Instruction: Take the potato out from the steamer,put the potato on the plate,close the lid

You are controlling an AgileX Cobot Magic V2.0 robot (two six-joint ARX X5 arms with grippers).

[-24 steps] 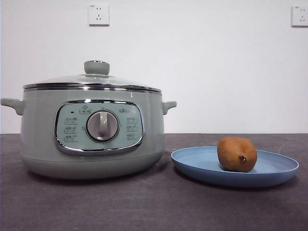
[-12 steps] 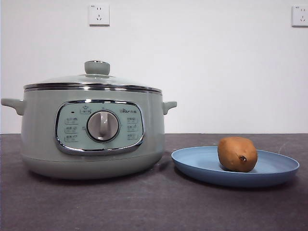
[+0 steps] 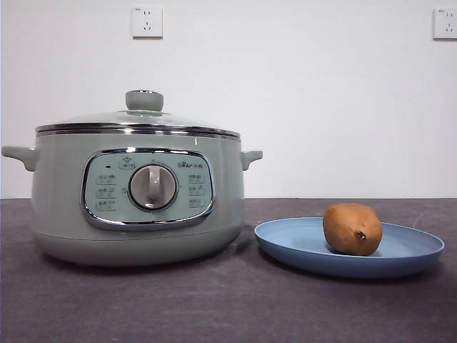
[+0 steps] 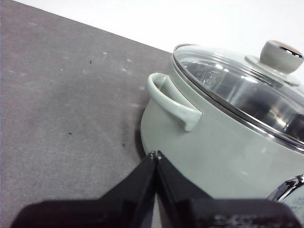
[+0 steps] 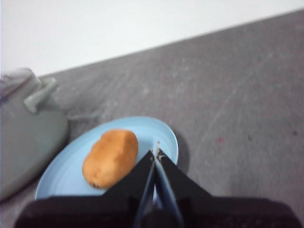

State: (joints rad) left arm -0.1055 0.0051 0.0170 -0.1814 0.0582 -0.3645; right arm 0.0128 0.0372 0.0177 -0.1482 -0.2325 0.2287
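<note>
Sitting on the shallow light-blue plate [image 3: 303, 244], brown oval potato [image 3: 352, 229] is delivered; domed glass lid [image 3: 136, 118] seals sage-green steamer [image 3: 136, 200]; left gripper [image 4: 155, 155] and right gripper [image 5: 156, 153] pinched together, empty.

Brown potato [image 3: 352, 229] on blue plate [image 3: 285, 243], lid [image 3: 143, 118] closing green steamer [image 3: 57, 200]

My front camera sits low at surface [image 3: 214, 307] height, close in, facing the wall level across the steamer [image 3: 136, 200] and plate [image 3: 307, 246]. My left wrist camera looks down close beside the steamer's handle [image 4: 173, 100]; my right wrist camera looks down at the plate from above. All three views share the steamer.
</note>
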